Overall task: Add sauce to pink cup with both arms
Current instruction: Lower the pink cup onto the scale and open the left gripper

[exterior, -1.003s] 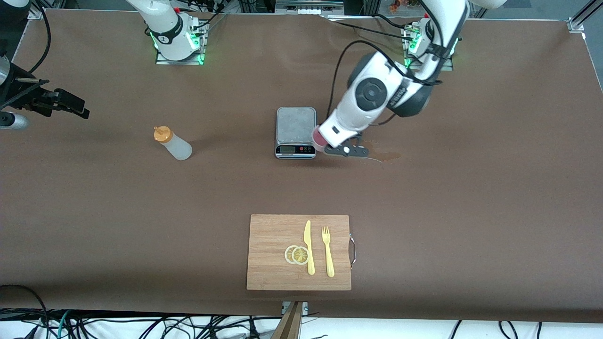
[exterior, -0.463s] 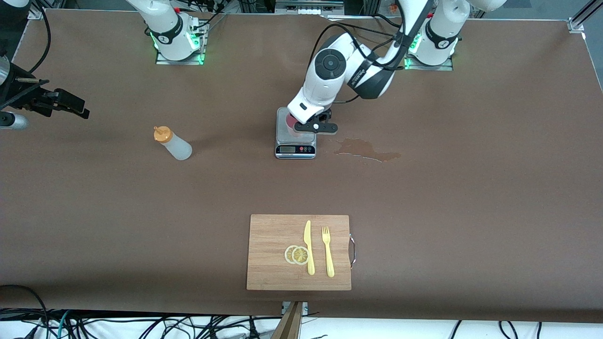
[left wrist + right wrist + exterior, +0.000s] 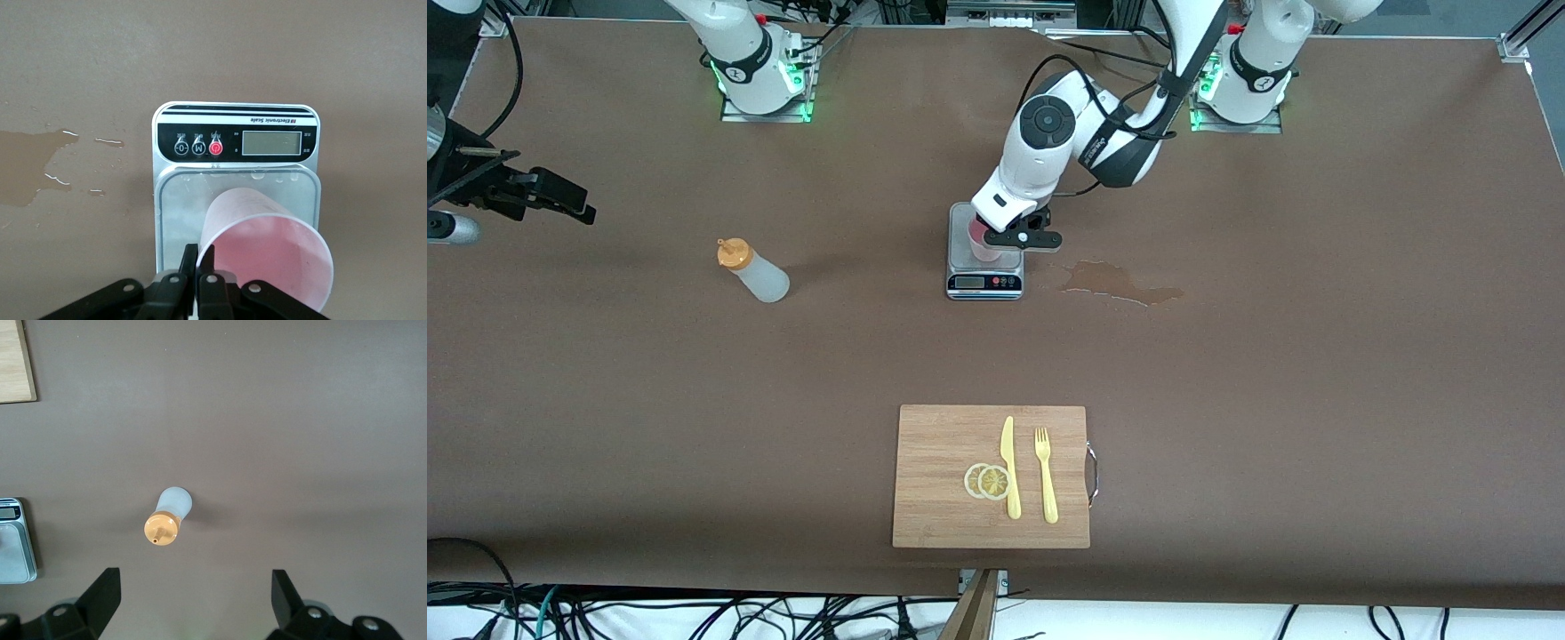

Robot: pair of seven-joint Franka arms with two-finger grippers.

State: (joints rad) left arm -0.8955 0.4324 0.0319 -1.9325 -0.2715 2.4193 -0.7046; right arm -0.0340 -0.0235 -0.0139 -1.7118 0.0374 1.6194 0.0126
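The pink cup [image 3: 980, 240] is over the platform of the small scale [image 3: 985, 283], and I cannot tell whether it rests on it. My left gripper [image 3: 1021, 238] is shut on the cup's rim. In the left wrist view the cup [image 3: 270, 250] leans, with one finger of the left gripper [image 3: 198, 257] inside the rim and one outside. The sauce bottle [image 3: 753, 272] stands upright toward the right arm's end of the table, orange cap up. My right gripper [image 3: 560, 196] waits high beside it, open; in the right wrist view the bottle [image 3: 167, 520] lies ahead of the open right gripper [image 3: 193, 580].
A wet brown spill [image 3: 1120, 283] marks the table beside the scale, toward the left arm's end. A wooden cutting board [image 3: 934, 462] with a yellow knife [image 3: 1009, 467], a fork [image 3: 1045, 476] and lemon slices [image 3: 987, 481] lies nearer the front camera.
My left arm carried the pink cup from beside the scale, near the spill, to over the scale's platform, then nearly settled. The right arm and the bottle have not moved.
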